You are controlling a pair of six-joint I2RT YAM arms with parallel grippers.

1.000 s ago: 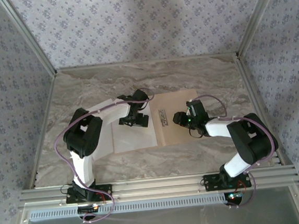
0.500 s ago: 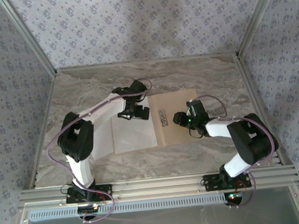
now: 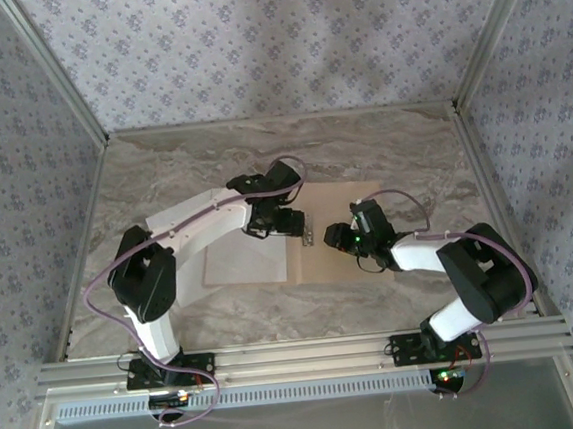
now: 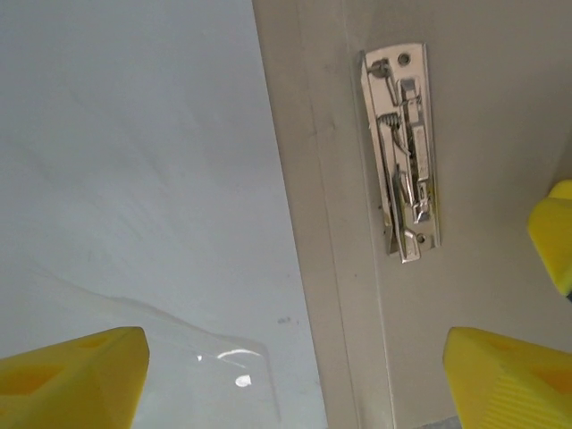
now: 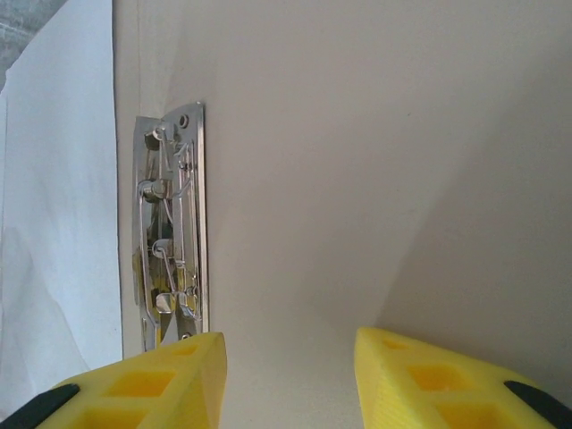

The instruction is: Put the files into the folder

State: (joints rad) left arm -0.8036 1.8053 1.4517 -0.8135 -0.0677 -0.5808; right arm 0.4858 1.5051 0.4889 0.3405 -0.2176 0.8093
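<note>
The tan folder [image 3: 350, 197] lies open mid-table, its metal clip [image 3: 307, 236] along the crease. A white sheet of the files [image 3: 246, 263] lies flat just left of the crease. My left gripper [image 3: 279, 222] hovers over the crease, open wide. In the left wrist view its yellow fingers [image 4: 76, 375] straddle the sheet's edge [image 4: 134, 161] and the folder [image 4: 500, 134], with the clip [image 4: 407, 152] ahead. My right gripper [image 3: 341, 238] is low over the right leaf [image 5: 357, 134], open with nothing between its fingers [image 5: 143, 384]. The clip [image 5: 170, 237] lies ahead on its left.
Bare marble table [image 3: 391, 145] surrounds the folder. Patterned walls on aluminium posts [image 3: 478, 47] close in the back and both sides. The aluminium rail [image 3: 299, 354] with both arm bases runs along the near edge.
My left gripper has swung right and back, from over the white sheet to the folder's crease. The visible sheet has moved a little left. The right gripper has shifted slightly left.
</note>
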